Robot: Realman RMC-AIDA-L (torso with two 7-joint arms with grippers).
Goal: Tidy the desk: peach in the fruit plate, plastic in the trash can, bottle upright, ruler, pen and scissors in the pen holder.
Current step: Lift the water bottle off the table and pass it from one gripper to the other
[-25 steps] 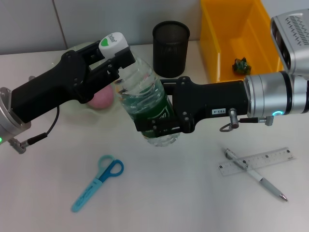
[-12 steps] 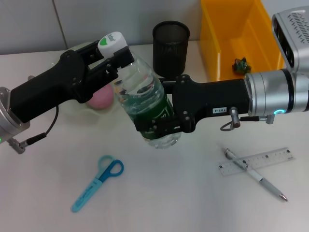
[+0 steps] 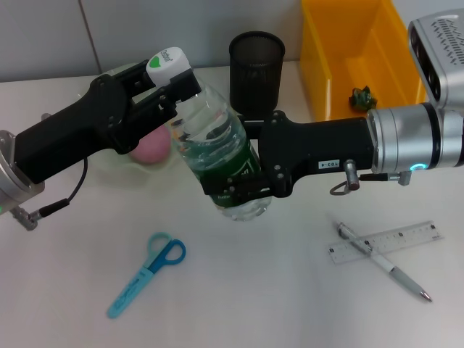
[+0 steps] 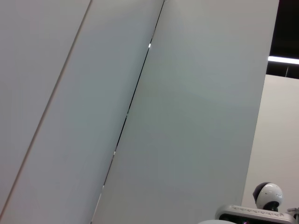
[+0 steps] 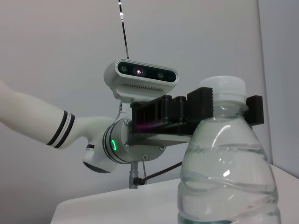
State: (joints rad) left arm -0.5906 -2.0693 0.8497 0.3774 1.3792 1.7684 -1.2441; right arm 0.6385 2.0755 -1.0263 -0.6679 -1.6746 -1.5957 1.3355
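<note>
A clear bottle with a green label and white cap hangs tilted over the desk, cap toward the far left. My left gripper is shut on its neck, and in the right wrist view its black fingers clamp just under the cap. My right gripper is shut around the labelled lower body. A pink peach lies on a pale plate, partly hidden by the left arm. Blue scissors lie front left. A clear ruler with a pen across it lies front right.
A black mesh pen holder stands at the back centre. To its right is a yellow bin with a crumpled green piece of plastic inside. The left wrist view shows mostly grey wall panels.
Almost nothing differs. The bottle and both grippers have drifted very slightly, with both grips unchanged.
</note>
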